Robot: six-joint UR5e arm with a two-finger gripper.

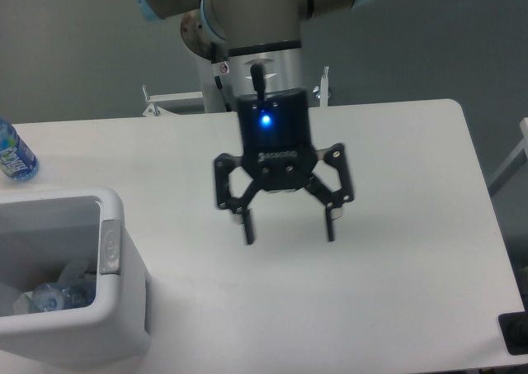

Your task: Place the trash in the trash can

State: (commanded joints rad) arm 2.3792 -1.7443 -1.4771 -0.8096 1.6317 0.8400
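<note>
Nearest to us, at the lower left corner, we see the trash can [115, 324], a white bin with a grey oval panel on its right wall. Inside it, low down, lies the clear bluish bottle [62, 295], with a pale crinkled piece just beside it that we cannot identify for sure. Further back, over the middle of the white tabletop [412, 250], our gripper [288, 220] hangs with its jaws released, spread wide and holding nothing, well apart from the bin and to its right. At the far left edge we see a blue-labelled water bottle [13, 153] standing behind the bin.
</note>
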